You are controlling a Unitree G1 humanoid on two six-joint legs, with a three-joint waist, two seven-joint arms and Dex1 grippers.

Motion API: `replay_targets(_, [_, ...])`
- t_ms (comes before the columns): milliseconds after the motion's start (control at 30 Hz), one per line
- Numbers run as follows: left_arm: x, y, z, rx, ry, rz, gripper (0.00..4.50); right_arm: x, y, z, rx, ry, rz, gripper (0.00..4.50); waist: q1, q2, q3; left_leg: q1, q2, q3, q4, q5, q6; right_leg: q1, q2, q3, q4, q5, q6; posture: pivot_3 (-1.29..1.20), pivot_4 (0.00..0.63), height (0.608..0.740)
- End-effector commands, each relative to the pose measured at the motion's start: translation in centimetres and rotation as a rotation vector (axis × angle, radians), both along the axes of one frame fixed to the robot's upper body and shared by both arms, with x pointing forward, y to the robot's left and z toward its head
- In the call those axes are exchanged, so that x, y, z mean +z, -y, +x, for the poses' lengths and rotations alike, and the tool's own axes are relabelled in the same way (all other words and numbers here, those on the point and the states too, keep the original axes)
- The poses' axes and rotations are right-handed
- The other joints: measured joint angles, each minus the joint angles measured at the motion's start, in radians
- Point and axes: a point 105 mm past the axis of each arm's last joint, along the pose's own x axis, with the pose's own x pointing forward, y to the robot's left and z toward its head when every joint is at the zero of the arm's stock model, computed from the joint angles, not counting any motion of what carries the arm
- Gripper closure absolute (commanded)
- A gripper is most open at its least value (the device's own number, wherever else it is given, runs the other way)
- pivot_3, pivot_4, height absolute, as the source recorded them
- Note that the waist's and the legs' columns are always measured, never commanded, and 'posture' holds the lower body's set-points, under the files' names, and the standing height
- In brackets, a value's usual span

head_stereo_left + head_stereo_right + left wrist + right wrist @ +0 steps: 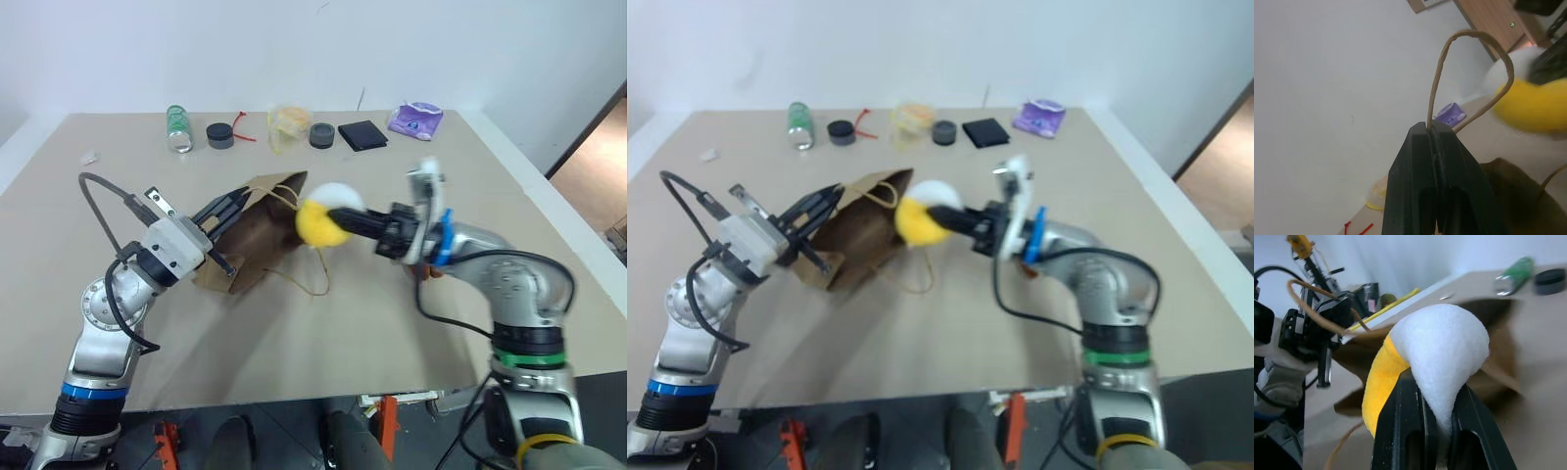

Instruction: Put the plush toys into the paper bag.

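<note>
The brown paper bag (250, 235) lies tilted on the table, its mouth facing the middle. My left gripper (227, 208) is shut on one of its thin loop handles (1469, 36), holding that side of the mouth up. The yellow-and-white plush toy (323, 217) hangs just in front of the bag's mouth, above the table. My right gripper (345, 219) is shut on the toy's white end, reaching in level from the right. In the right wrist view the toy (1440, 342) bulges between the two black fingers (1405, 421), with the bag's dark opening behind it.
Along the table's far edge stand a green bottle (178, 128), a black round lid (219, 135), a red tie (240, 127), a yellowish clear wrapper (288, 125), a dark round thing (321, 135), a flat black square (361, 135) and a purple packet (415, 119).
</note>
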Motion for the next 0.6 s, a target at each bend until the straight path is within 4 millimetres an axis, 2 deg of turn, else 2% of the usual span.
replay_targets(33, [1.0,0.3,-0.4,-0.018,0.053,-0.001,4.5,-0.4,-2.3,1.1,-0.048,0.016,-0.022,4.47,0.002,-0.001,0.0,0.0,0.0,0.0,0.0,0.0,0.0,0.0,0.0,0.0,0.0,0.0,0.0,0.0,0.15,0.74])
replay_targets(200, [1.3,0.6,-0.4,-0.023,0.065,-0.007,4.5,-2.8,-5.7,2.0,-0.075,-0.03,-0.038,4.47,0.0,0.0,0.0,-0.001,0.0,0.001,0.0,0.0,0.0,-0.001,0.0,0.0,0.0,0.0,0.001,0.0,0.15,0.74])
replay_targets(233, [1.3,0.6,-0.4,-0.023,0.065,-0.007,4.5,-2.9,-6.0,2.1,-0.081,-0.033,-0.037,4.47,0.0,0.0,0.0,-0.001,0.0,0.001,-0.001,0.0,0.0,-0.002,0.0,0.0,0.0,0.0,0.0,0.0,0.15,0.74])
replay_targets(333, [1.2,0.8,-0.5,-0.031,0.064,-0.006,4.5,-3.1,-9.0,1.3,-0.025,-0.013,-0.052,4.47,0.0,0.0,0.0,-0.001,0.0,0.0,-0.001,0.0,0.0,-0.001,0.0,0.0,0.0,0.0,0.0,0.0,0.15,0.74])
replay_targets(400, [1.2,0.8,-0.5,-0.032,0.065,-0.007,4.5,-2.9,-10.2,2.1,-0.063,-0.004,-0.048,4.47,-0.003,0.0,0.0,-0.001,0.0,0.0,-0.001,0.0,0.0,-0.001,0.0,0.0,0.0,0.0,0.0,0.0,0.15,0.74])
replay_targets(467, [1.3,0.8,-0.4,-0.03,0.065,-0.01,4.5,-2.7,-10.5,2.9,-0.105,-0.001,-0.048,4.47,-0.004,0.0,0.0,0.0,0.001,0.0,-0.001,0.0,0.0,-0.002,0.001,0.0,0.0,0.001,-0.001,0.0,0.15,0.74])
replay_targets(533, [1.5,0.8,-0.2,-0.028,0.066,-0.018,4.5,-2.3,-10.6,2.6,-0.078,0.036,-0.035,3.44,-0.001,0.0,0.0,0.0,0.001,0.0,-0.001,0.0,0.0,-0.002,0.002,-0.001,0.0,0.001,-0.001,0.0,0.15,0.74])
replay_targets(567, [1.5,0.8,-0.2,-0.027,0.066,-0.019,4.5,-1.9,-10.5,2.1,-0.043,0.058,-0.019,3.16,0.003,-0.001,0.0,-0.001,0.001,0.0,-0.001,0.0,0.0,-0.001,0.002,-0.001,0.0,0.001,-0.001,0.0,0.15,0.74])
replay_targets(600, [1.5,0.7,-0.2,-0.025,0.066,-0.02,4.5,-1.5,-10.2,1.7,-0.028,0.076,0.0,2.59,0.003,-0.001,0.0,-0.001,0.001,0.0,-0.001,0.0,0.0,-0.001,0.001,-0.001,0.0,0.0,-0.001,0.0,0.15,0.74])
